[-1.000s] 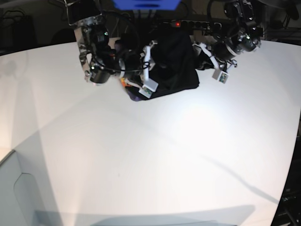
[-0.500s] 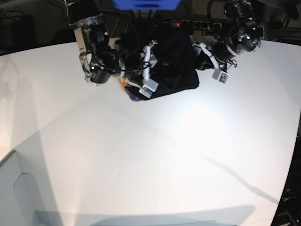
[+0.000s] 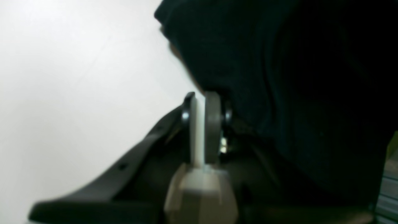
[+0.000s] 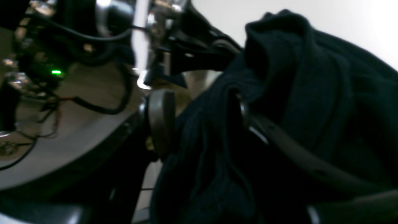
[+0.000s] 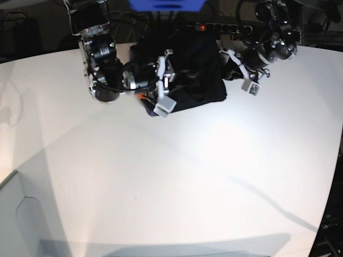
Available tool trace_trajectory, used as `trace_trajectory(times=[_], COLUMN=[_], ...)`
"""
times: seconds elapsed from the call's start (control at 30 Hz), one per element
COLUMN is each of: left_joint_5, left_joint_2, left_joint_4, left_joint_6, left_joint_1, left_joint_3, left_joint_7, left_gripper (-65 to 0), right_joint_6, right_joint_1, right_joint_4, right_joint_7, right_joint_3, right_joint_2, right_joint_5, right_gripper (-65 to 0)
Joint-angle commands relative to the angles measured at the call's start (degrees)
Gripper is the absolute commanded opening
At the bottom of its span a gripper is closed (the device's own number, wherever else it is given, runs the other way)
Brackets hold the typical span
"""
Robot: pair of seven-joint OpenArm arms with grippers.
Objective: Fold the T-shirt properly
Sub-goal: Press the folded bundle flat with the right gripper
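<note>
The black T-shirt (image 5: 201, 72) lies bunched in a heap at the far edge of the white table (image 5: 177, 176). A small orange-red mark (image 5: 140, 96) peeks out at its left side. My right gripper (image 5: 166, 85) is at the heap's left edge. In the right wrist view its jaws stand open with folds of the T-shirt (image 4: 311, 102) lying between the fingers (image 4: 160, 121). My left gripper (image 5: 244, 72) is at the heap's right edge. In the left wrist view its fingers (image 3: 213, 124) are pressed together, and the cloth (image 3: 295, 93) meets their tips.
A power strip (image 5: 214, 27) with a red light runs behind the shirt, beside a blue object (image 5: 166, 4). Cables (image 4: 102, 105) and arm hardware crowd the table's far edge. A white box (image 5: 21, 214) sits at the near left corner.
The right gripper's jaws have spread apart on the cloth, and its arm has shifted left and turned. The left arm and the shirt heap have barely moved.
</note>
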Motion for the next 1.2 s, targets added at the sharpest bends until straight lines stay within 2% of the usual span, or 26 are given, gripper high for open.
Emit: trace_trajectory(times=[0.0,0.63,0.87,1.17], left_joint_5=[3.65,3.65,3.65,3.65], left_joint_2=[-0.36,-0.44,-0.44,-0.44], left_joint_4=[-0.45,-0.53,-0.36,-0.27], left_joint_6=[0.58,0.58,0.58,0.58], left_joint_1=[0.26,-0.53,-0.53,-0.53], left_joint_3=[-0.1,-0.01,-0.01,-0.01], left_joint_7=[3.31,3.31,3.31,3.31], left_gripper=[-58.7,-58.7,-58.7,-58.7], right_joint_6=[-0.18,-0.18,-0.18,-0.18], right_joint_1=[0.7,1.84,2.02,2.02], right_joint_4=[1.04,0.51,-0.72,-0.63], right_joint_7=[1.07,-0.69,-0.78,-0.78], right_joint_3=[-0.08,-1.04,-1.48,-0.78], right_joint_2=[-0.19,-0.19,-0.19,-0.19], right_joint_5=[2.62,3.85,3.85,5.44], right_gripper=[-37.9,-37.3,-26.2,-26.2])
